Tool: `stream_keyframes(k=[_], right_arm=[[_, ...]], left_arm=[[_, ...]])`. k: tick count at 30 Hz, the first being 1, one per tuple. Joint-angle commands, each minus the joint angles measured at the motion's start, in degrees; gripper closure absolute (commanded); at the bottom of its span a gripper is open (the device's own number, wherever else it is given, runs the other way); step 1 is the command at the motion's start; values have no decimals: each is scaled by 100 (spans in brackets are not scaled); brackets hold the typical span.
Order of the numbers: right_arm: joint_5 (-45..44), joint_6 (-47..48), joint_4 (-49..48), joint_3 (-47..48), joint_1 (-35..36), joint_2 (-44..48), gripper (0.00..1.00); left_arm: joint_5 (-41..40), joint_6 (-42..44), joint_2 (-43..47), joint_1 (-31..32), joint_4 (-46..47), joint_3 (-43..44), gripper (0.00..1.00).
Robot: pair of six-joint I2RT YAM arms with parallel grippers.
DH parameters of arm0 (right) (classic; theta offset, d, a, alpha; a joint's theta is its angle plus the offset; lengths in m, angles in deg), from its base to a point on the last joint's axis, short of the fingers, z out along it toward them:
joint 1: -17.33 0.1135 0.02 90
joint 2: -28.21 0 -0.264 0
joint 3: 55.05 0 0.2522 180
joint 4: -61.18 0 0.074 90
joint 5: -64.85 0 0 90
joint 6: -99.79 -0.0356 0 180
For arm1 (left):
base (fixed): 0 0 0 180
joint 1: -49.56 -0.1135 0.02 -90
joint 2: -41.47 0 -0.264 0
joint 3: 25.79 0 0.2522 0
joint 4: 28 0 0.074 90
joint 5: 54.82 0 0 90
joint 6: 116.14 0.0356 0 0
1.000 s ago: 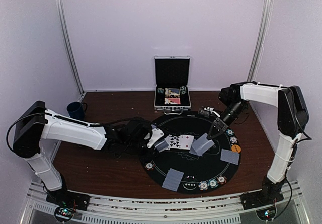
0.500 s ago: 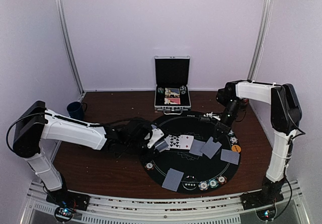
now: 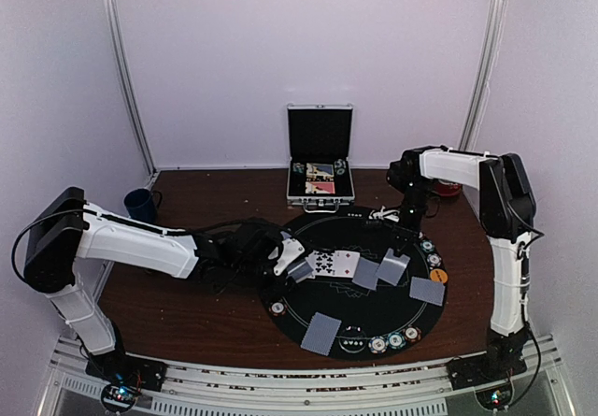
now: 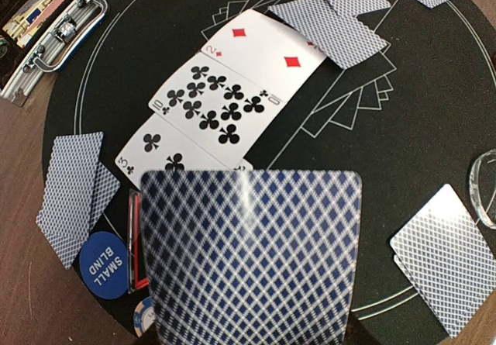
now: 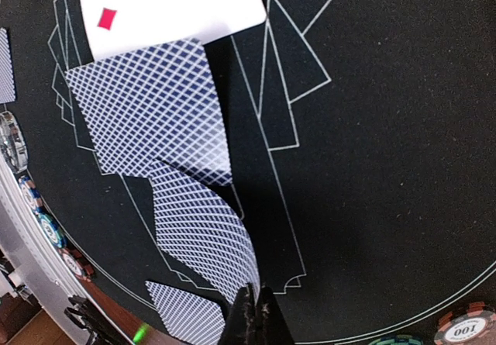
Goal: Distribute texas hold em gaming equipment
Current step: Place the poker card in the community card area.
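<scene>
My left gripper [image 3: 299,266] is shut on a deck of playing cards [image 4: 252,256] whose blue-patterned back fills the lower left wrist view and hides the fingers. Just beyond the deck lie three face-up cards: three of clubs [image 4: 167,155], ten of clubs [image 4: 213,108] and two of diamonds [image 4: 263,46]. My right gripper [image 5: 256,314] is shut on the edge of one face-down card [image 5: 209,229], which bends over the black round mat [image 3: 355,238]. Another face-down card [image 5: 151,108] lies beside it. Poker chips [image 3: 396,340] sit at the mat's near rim.
A blue small-blind button [image 4: 105,260] and face-down cards [image 4: 74,194] lie at the mat's left. More cards [image 3: 320,332] [image 3: 427,290], an orange button [image 3: 439,275] and chips [image 3: 430,252] ring the mat. The open silver case [image 3: 320,154] stands behind it, a dark mug [image 3: 140,204] far left.
The right arm has drawn back and its forearm now stands steeper over the mat's far right. Its held card has shifted slightly right, apart from its neighbour. The left arm has not moved.
</scene>
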Motion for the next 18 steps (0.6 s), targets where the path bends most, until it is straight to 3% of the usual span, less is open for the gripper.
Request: stream_keyframes(k=[1, 4, 11, 15, 18], right_arm=[[-556, 98, 36, 289, 154, -204, 99], [-681, 17, -90, 389, 191, -254, 91], [-997, -164, -556, 318, 317, -7, 61], [-1049, -287, -957, 68, 419, 493, 43], [-1033, -306, -1544, -525, 609, 1146, 24]], left_arm=[[34, 36, -79, -7, 176, 140, 51], [38, 41, -86, -2, 176, 141, 51], [13, 34, -85, -2, 182, 148, 51], [-29, 9, -66, -2, 161, 144, 51], [-89, -21, -39, -9, 143, 143, 51]])
